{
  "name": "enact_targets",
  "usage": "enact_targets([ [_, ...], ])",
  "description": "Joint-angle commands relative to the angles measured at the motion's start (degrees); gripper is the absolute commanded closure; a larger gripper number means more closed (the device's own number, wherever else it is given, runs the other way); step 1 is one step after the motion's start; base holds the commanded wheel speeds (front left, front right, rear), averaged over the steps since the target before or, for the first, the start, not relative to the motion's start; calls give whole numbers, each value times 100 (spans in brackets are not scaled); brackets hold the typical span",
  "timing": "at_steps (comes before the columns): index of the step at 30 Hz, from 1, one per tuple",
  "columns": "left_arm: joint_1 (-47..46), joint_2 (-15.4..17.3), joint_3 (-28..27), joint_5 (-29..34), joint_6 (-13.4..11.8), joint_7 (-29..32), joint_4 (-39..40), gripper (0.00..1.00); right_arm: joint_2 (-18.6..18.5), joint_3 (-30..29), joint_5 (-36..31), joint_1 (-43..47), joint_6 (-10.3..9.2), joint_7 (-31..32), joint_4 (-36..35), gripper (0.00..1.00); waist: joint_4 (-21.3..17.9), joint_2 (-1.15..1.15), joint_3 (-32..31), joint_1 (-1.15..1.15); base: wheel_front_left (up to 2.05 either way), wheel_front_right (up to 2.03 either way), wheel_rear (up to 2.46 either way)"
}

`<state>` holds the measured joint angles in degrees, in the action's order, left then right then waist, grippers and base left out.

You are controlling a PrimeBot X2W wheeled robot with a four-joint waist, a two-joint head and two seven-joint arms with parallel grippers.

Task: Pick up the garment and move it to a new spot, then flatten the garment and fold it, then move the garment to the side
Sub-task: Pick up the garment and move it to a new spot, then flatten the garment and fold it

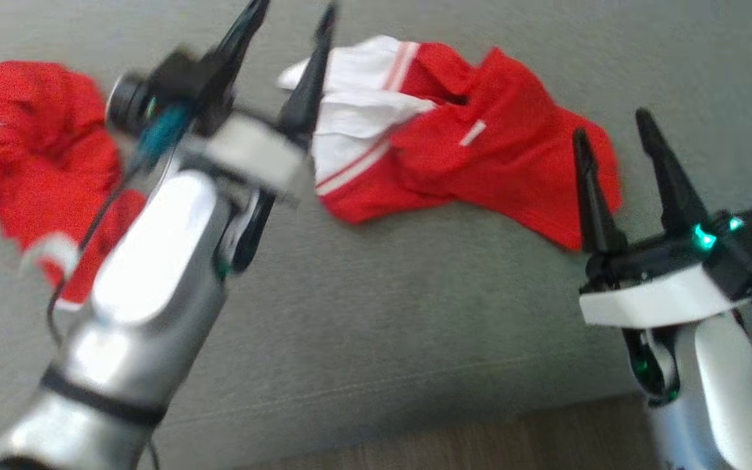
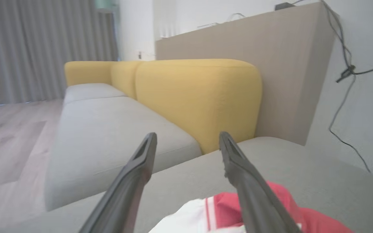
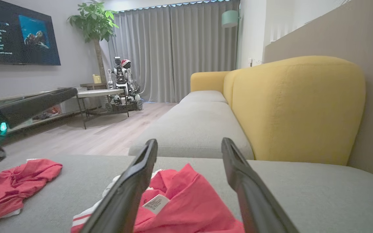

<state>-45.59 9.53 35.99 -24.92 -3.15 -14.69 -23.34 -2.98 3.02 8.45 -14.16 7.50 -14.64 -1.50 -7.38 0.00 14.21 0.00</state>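
One red-and-white garment [image 1: 454,150] lies crumpled on the far middle of the grey seat cushion [image 1: 382,313]. My left pincer [image 1: 296,8] hangs over its white left end, fingers apart and empty. My right pincer [image 1: 611,124] stands at its near right edge, fingers likewise apart, gripping nothing. A second red garment [image 1: 30,156] lies well apart at the left. Beyond the seat rises a yellow backrest [image 3: 296,106].

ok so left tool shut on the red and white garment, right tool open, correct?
No: the left tool is open too, fingers apart over the red and white garment, as the left wrist view shows. The right tool is open.
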Motion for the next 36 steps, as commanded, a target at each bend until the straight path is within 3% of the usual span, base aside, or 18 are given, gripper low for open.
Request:
enact_targets([
  [1,154,200,-272,58,-67,-27,340,0,11,96,-66,75,-1,-36,-133,0,482,0,-366,0,0,0,0],
  [5,1301,402,-759,289,-277,-29,1280,0,11,-87,-208,388,-1,-36,0,0,902,0,-615,0,0,0,0],
  [10,2632,343,-1322,698,-448,-29,2075,0,11,-208,-394,689,-1,-36,146,0,1264,0,-837,0,0,0,0],
  [18,4106,-366,-2153,1183,-276,-30,2634,0,11,-379,-429,949,-1,-36,287,0,1516,0,-1092,0,0,0,0],
  [27,4268,-627,-2511,1507,178,-30,2503,0,11,-494,-622,877,-1,-36,525,0,1701,0,-983,0,0,0,0],
  [36,4006,-663,-2352,1285,259,-30,2410,0,11,-1038,-648,105,-1,-36,1357,0,2007,0,-419,0,0,0,0],
])
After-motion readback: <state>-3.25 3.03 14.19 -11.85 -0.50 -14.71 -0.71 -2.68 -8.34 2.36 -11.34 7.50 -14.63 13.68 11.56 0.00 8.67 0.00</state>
